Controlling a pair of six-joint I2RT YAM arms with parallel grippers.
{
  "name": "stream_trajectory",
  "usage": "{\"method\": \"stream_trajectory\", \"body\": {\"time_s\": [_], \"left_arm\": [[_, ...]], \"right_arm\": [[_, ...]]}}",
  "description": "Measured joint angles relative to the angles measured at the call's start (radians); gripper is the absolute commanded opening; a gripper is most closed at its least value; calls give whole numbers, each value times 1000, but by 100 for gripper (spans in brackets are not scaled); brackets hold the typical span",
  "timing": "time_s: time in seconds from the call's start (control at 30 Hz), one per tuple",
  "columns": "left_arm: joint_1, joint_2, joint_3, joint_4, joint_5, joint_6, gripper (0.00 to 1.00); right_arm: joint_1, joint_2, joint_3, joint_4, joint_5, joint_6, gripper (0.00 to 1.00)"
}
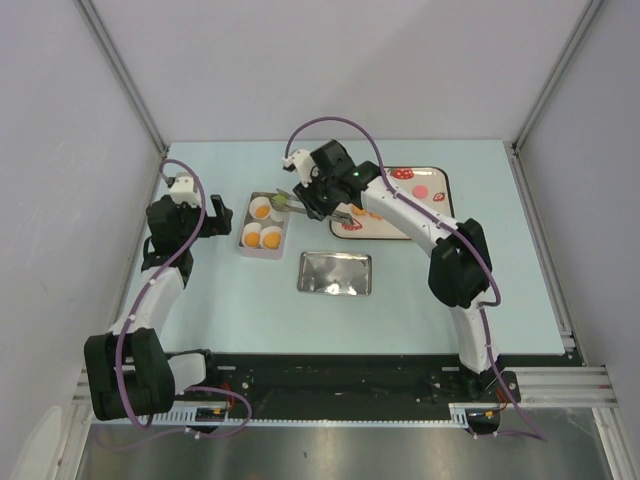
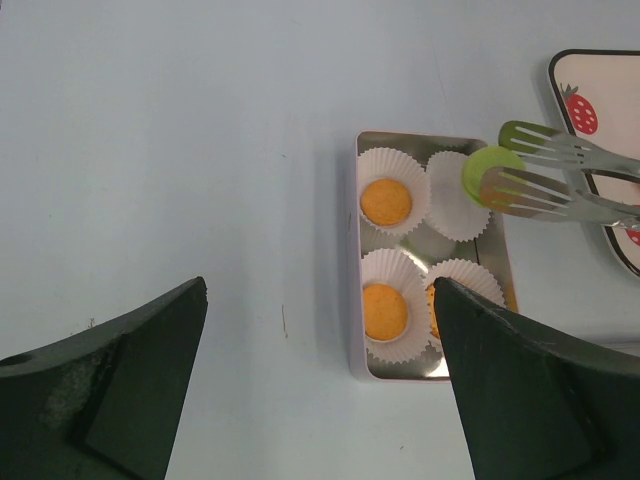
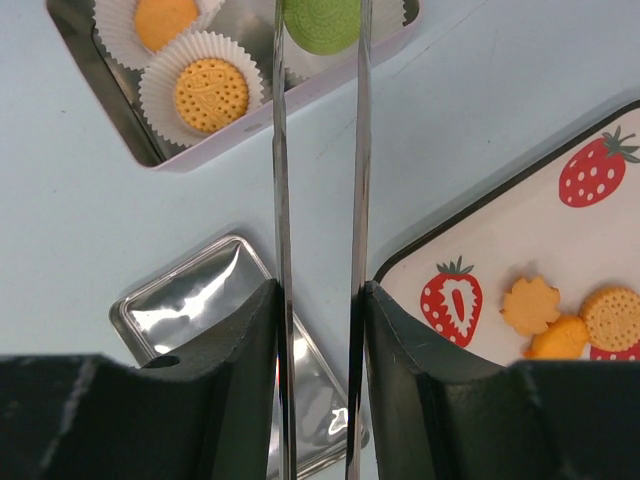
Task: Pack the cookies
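Over the far-right cup of the tin, the tongs point(image 2: 565, 180) pinch a green cookie point(image 2: 490, 172) flat between their tips. We can't tell if it touches the empty paper cup point(image 2: 452, 208) under it.

Right gripper point(image 3: 320, 300) is clamped on the two tong arms and squeezes them narrow. Its arm reaches in from the right side of the counter point(image 1: 220, 310), across the strawberry tray.

The tin point(image 2: 425, 243) sits left of counter centre, about mid-depth, long side running far to near. We count four white cups in it, two by two. Three of them hold orange cookies point(image 2: 385, 201), one each: far-left, near-left and near-right. The near-right one is half hidden behind a finger in the left wrist view.

Left gripper point(image 2: 320, 290) has its jaws spread wide and holds nothing. It hangs above the counter just on the left-edge side of the tin, with no contact that we can see.

A shiny metal lid point(image 1: 334, 272) lies flat near counter centre, on the near-edge side of the tin and apart from it.

The strawberry tray point(image 3: 520, 235) sits right of centre toward the far edge. Loose cookies point(image 3: 531, 305) lie on it, one flower-shaped and the others round, bunched close together.
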Motion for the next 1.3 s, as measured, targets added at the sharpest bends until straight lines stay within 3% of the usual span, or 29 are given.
{"method": "stream_trajectory", "body": {"time_s": [0.93, 1.3], "left_arm": [[0, 0, 0, 0, 0, 0, 100], [0, 0, 0, 0, 0, 0, 100]], "right_arm": [[1, 96, 42, 1, 1, 0, 41], [1, 126, 76, 0, 0, -1, 48]]}}
